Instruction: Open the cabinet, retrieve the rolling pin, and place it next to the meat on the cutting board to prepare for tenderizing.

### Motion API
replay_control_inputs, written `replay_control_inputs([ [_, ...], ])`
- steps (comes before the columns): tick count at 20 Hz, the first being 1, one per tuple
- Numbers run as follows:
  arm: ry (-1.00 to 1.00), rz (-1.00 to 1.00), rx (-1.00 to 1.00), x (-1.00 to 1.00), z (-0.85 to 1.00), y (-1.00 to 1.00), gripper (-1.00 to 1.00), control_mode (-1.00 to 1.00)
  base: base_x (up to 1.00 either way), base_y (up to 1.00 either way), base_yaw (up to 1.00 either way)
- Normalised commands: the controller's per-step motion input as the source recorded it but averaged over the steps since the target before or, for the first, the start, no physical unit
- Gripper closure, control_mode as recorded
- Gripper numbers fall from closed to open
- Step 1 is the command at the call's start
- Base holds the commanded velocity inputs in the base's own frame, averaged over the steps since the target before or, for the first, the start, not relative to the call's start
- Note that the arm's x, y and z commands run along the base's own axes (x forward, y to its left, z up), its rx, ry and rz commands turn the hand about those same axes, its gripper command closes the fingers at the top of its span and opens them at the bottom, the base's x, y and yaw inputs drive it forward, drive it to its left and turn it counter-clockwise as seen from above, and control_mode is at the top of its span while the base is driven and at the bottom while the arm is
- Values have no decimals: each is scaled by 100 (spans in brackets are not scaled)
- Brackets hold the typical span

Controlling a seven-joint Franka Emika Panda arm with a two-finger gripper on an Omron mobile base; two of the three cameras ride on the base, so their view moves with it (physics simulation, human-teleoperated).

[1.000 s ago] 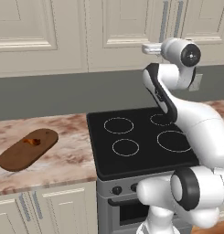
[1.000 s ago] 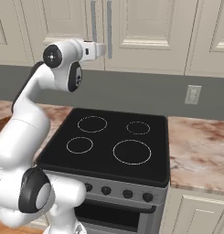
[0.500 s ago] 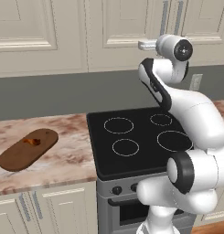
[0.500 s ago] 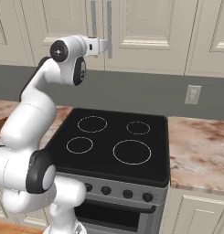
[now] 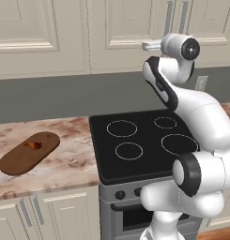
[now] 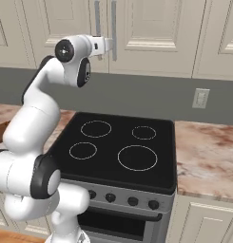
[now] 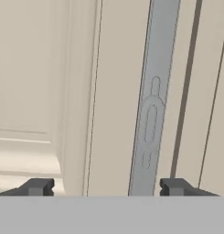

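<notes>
We are reaching for the closed cabinet [image 5: 135,33]: our jaws [image 7: 104,186] are standing wide, holding nothing, with its grey bar handle [image 7: 152,100] between them, nearer one tip. We should center, then close squarely. The rolling pin is presumably inside; the meat [image 5: 33,145] is lying on the cutting board [image 5: 28,152].

Tall cream cabinet [image 5: 135,28] above the stove, raised-panel doors shut, long grey vertical bar handles [image 7: 152,96] flanking the centre seam. Dark brown oval cutting board [image 5: 29,152] flat on the marbled counter left of the stove, angled, small hole near its far end. Small reddish-brown meat [image 5: 33,145] resting on the board's far half.
</notes>
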Motion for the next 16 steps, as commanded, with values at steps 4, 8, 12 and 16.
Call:
replay_control_inputs([
  [4,2,0,0,30,0,0,100,-100,0,0,0],
  [8,4,0,0,14,0,0,100,-100,0,0,0],
  [12,0,0,3,3,0,-2,100,-100,0,0,0],
  [16,0,2,8,4,0,-33,100,-100,0,0,0],
])
